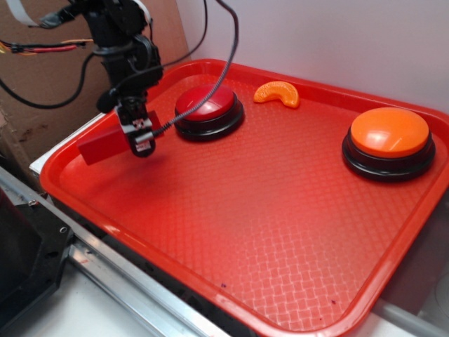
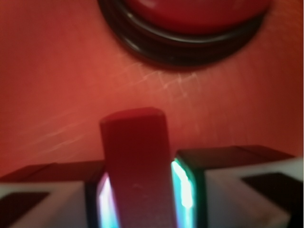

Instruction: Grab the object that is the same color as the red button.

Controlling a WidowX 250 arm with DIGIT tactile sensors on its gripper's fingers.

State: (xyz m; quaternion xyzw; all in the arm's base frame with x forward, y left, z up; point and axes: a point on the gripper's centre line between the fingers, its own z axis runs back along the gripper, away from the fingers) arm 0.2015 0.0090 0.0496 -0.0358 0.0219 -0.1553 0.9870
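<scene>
My gripper (image 1: 141, 137) is clamped on the red block (image 1: 104, 144). In the wrist view the block (image 2: 137, 161) fills the gap between both pads (image 2: 183, 190), pads pressed against its long sides, one end poking out past the fingertips toward the red button (image 2: 190, 23).

In the exterior view the block sits roughly level, sticking out sideways from the gripper toward the tray's (image 1: 245, 210) left rim. It's over the tray's back-left corner; can't tell whether it is resting on the surface or just above it. There's a shadow right under the gripper.

The red button (image 1: 205, 105), dark red dome on a black base, is just beside the gripper on the tray, to camera-right. My black cable (image 1: 228, 53) drapes over it from above.

Further out: a small orange slice (image 1: 278, 93) lies near the tray's back rim, between the two buttons. The orange button (image 1: 389, 133) with a black base sits by the right rim, well apart from me.

The tray sits on a light desk (image 1: 56, 312) with a metal rail (image 1: 119, 274) along the front. Cardboard (image 1: 42, 70) stands behind my arm; wall (image 1: 337, 35) behind the tray.
</scene>
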